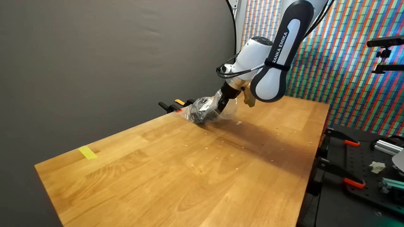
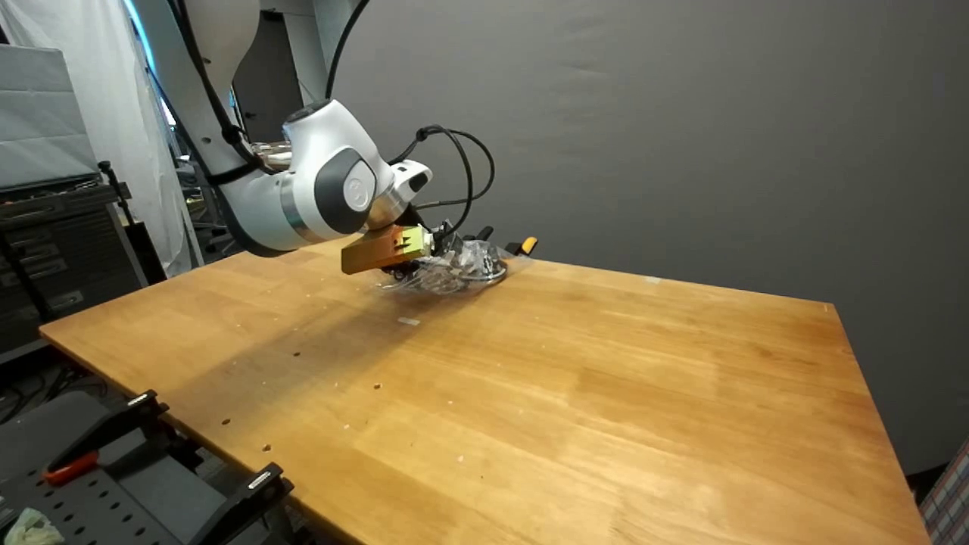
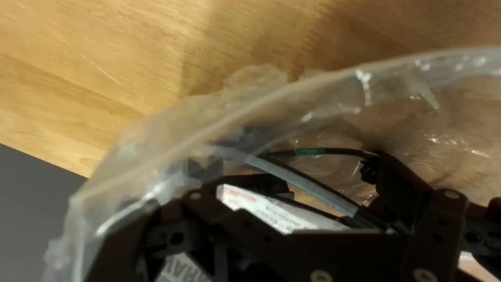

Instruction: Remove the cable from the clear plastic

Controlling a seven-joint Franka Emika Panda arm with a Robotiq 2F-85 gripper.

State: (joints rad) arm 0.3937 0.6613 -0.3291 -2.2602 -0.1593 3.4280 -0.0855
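Note:
The clear plastic bag lies near the table's back edge in both exterior views [image 1: 231, 111] [image 2: 439, 278]. A dark coiled cable [image 1: 196, 116] with a white label [image 1: 206, 105] shows in it. In the wrist view the bag's rim [image 3: 219, 125] arches around my gripper [image 3: 332, 182], whose fingers reach inside the bag. The gripper looks open. A black cable with a green band [image 3: 311, 151] and a grey-sleeved length of cable [image 3: 297, 178] run across the gap between the fingers. Gripper parts hide the rest of the cable. In an exterior view my gripper [image 1: 220, 107] slants down into the bag.
Clamps with black and yellow handles [image 1: 180, 102] stand on the back edge behind the bag. A yellow tape piece [image 1: 88, 152] sticks to the wooden table [image 1: 176, 176]. A gold box [image 2: 382, 248] is mounted at the wrist. Clamps with orange pads [image 1: 354, 183] sit on the black pegboard beside the table.

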